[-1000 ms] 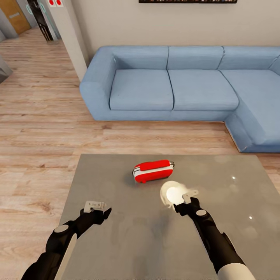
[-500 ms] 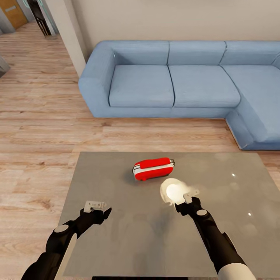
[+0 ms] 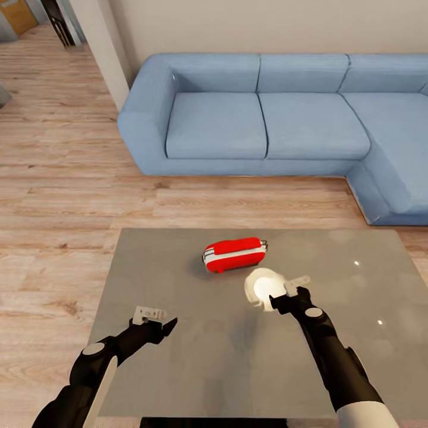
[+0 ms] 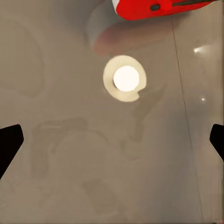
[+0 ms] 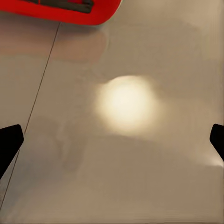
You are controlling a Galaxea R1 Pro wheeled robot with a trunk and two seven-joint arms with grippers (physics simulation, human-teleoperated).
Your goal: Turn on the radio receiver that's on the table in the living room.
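Observation:
The red radio receiver, with a white band and a red top handle, lies on the grey glossy table near its far middle. My right gripper hovers open over the table, short of the radio and to its right. My left gripper is open too, nearer me and left of the radio. The left wrist view has the radio ahead, with the dark fingertips set wide apart. The right wrist view has the radio ahead, and those fingertips are also spread wide.
A blue L-shaped sofa stands beyond the table across a strip of wood plank floor. A bright lamp reflection glows on the tabletop beside my right gripper. A white wall pillar stands at the back left.
The head view has tipped down a little, so the sofa sits higher in the picture. My right gripper has edged forward over the table towards the radio. The left gripper has hardly moved.

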